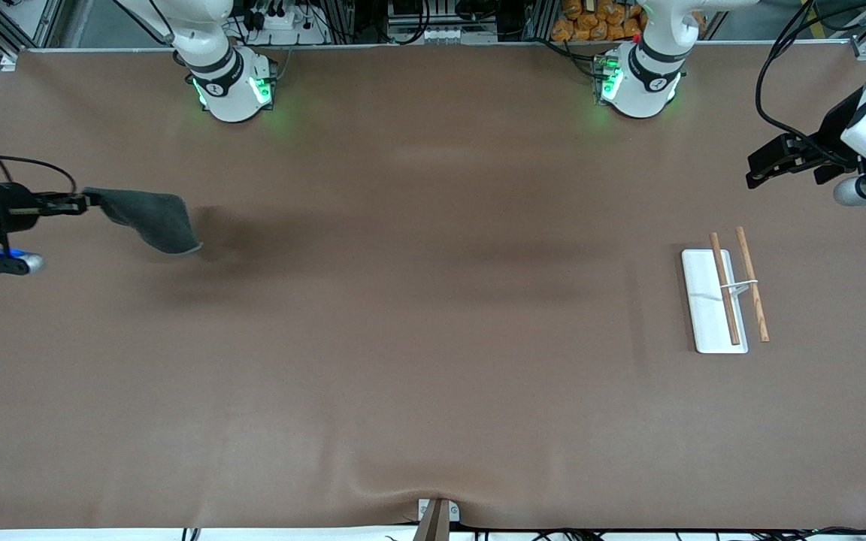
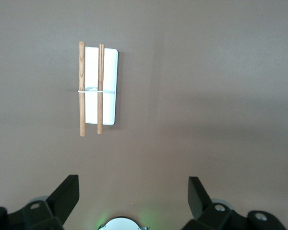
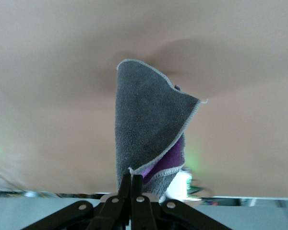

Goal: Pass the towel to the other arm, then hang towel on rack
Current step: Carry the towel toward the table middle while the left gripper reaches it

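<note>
My right gripper point(image 1: 81, 201) is shut on a corner of the dark grey towel point(image 1: 151, 219) and holds it in the air above the table at the right arm's end. In the right wrist view the towel point(image 3: 146, 129) hangs from the gripper point(image 3: 136, 178), folded, with a purple underside showing. The rack point(image 1: 726, 294), a white base with two wooden rods and a wire, lies on the table at the left arm's end. My left gripper point(image 1: 760, 174) is open and empty, up in the air beside the rack. The left wrist view shows the rack point(image 2: 97, 88) and the open gripper point(image 2: 134, 191).
The brown table cover point(image 1: 433, 338) spreads between the towel and the rack. The arm bases point(image 1: 234, 86) stand along the table's edge farthest from the front camera. A small clamp point(image 1: 437, 515) sits at the nearest edge.
</note>
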You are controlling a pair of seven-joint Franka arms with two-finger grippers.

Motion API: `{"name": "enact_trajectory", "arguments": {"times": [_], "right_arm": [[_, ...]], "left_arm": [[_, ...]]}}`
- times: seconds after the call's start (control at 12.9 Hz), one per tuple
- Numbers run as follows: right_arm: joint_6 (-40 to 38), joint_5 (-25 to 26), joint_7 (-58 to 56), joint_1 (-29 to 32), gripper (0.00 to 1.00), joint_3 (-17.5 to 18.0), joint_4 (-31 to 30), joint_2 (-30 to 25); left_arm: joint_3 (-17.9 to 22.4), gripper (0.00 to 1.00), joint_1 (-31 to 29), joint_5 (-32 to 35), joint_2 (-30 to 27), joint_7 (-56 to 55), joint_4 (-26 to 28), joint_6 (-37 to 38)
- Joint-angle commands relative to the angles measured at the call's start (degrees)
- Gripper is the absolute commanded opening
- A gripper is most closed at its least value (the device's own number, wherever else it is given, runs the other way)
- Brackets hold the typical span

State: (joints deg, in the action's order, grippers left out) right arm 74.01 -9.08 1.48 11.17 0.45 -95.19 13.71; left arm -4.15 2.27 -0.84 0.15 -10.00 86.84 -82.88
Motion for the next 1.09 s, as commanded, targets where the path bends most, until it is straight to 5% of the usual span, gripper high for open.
{"name": "enact_trajectory", "arguments": {"times": [0.0,0.31,1.01], "right_arm": [[-1.0,-6.0,12.2,-5.8,0.0,-0.5,1.9,-0.4],[4.3,-16.7,32.4,-14.0,0.0,-0.5,3.6,0.0],[32.6,-32.5,72.6,-33.6,0.0,-0.5,3.6,1.5]], "left_arm": [[-0.1,1.0,-0.3,-0.6,0.3,1.4,-1.2,1.1],[-0.1,1.0,0.5,-3.3,3.2,0.2,-1.5,-1.9],[-0.2,1.0,1.5,-13.1,12.5,-5.4,-1.3,-10.7]]}}
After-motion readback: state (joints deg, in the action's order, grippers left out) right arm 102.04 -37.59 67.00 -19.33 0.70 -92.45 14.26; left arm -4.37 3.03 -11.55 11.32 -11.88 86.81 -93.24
